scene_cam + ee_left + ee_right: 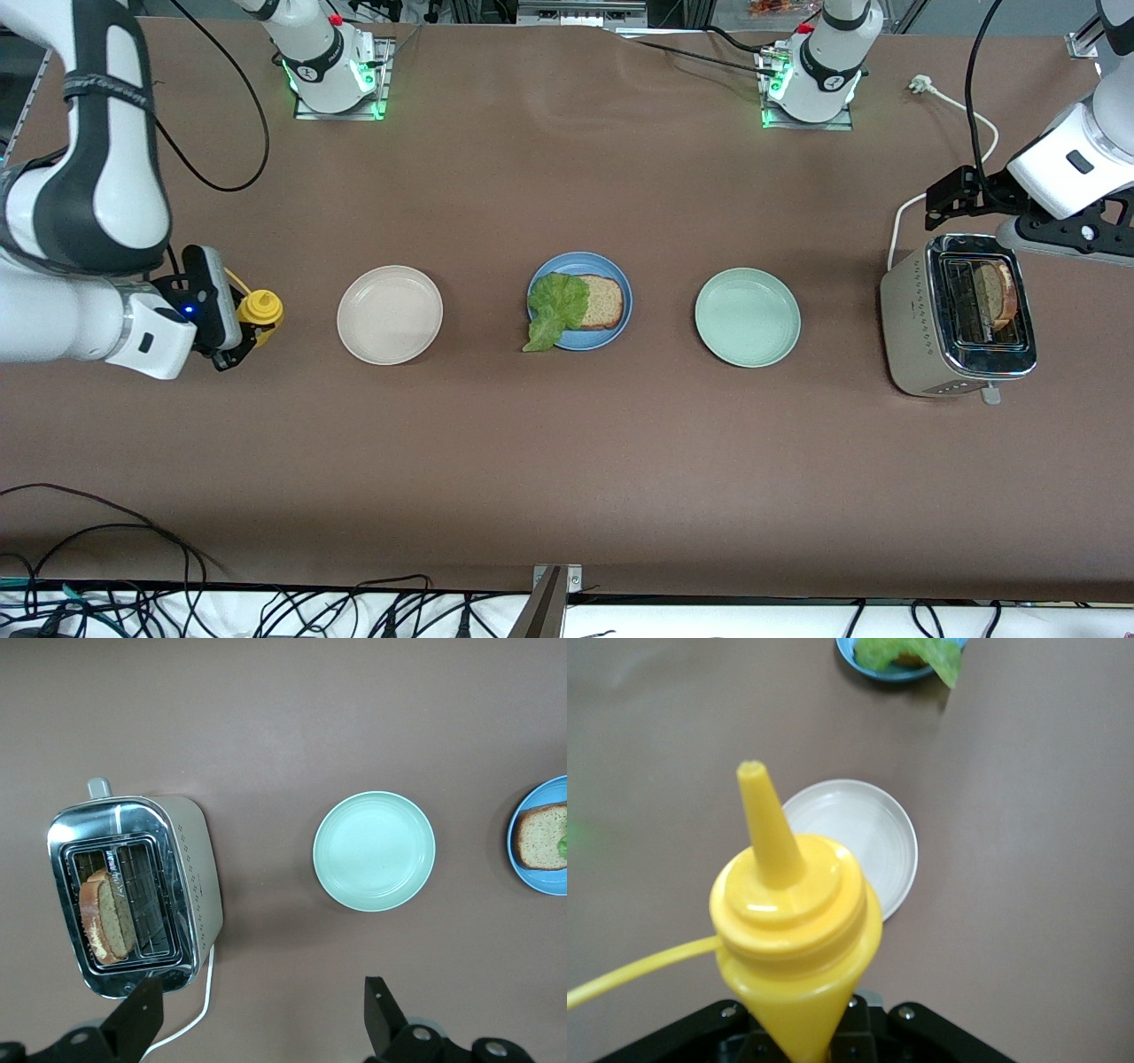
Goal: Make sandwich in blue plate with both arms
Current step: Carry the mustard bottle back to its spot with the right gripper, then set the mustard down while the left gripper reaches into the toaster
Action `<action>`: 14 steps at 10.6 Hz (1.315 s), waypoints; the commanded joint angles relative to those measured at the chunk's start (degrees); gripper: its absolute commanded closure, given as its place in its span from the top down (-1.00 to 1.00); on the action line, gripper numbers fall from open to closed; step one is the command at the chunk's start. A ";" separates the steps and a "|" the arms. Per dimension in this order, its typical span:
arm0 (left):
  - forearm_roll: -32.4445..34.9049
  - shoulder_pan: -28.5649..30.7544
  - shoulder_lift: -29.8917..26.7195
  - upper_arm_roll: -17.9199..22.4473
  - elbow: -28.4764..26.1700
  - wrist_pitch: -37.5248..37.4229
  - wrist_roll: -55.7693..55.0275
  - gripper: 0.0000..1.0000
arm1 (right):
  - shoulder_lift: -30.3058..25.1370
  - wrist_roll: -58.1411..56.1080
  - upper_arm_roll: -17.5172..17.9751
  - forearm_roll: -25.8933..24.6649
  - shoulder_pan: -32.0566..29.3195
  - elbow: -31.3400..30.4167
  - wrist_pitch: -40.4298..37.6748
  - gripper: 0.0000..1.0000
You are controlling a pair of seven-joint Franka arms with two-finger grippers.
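Hidden and cropped parts

The round medium-blue plastic plate [538, 840] is cut by the left wrist view's edge; the yellow squeeze bottle's [793, 930] body sits hidden below frame.

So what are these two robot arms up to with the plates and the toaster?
They are building a sandwich on the round blue plate, which so far holds one toasted bread slice with a ruffled green lettuce leaf on it. The right hand is shut on a yellow squeeze bottle at its end of the table, beside the beige plate. The left hand hangs open by the silver toaster, where the second bread slice sits in a slot. The pale green plate is empty.
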 commanded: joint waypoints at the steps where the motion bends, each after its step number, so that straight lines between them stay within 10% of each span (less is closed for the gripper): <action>1: -0.59 0.05 1.55 0.36 0.44 1.13 0.97 1.00 | -0.96 -10.16 0.96 8.52 -4.52 -5.43 -2.40 -0.84; 9: -0.24 0.14 8.85 5.80 0.00 9.38 1.32 1.00 | 0.70 -32.49 0.87 19.19 -13.85 -25.11 -2.00 -0.87; 14: 4.40 0.14 12.18 7.66 -0.35 13.60 1.41 1.00 | 9.41 -38.14 0.96 23.76 -16.41 -25.92 1.27 -0.87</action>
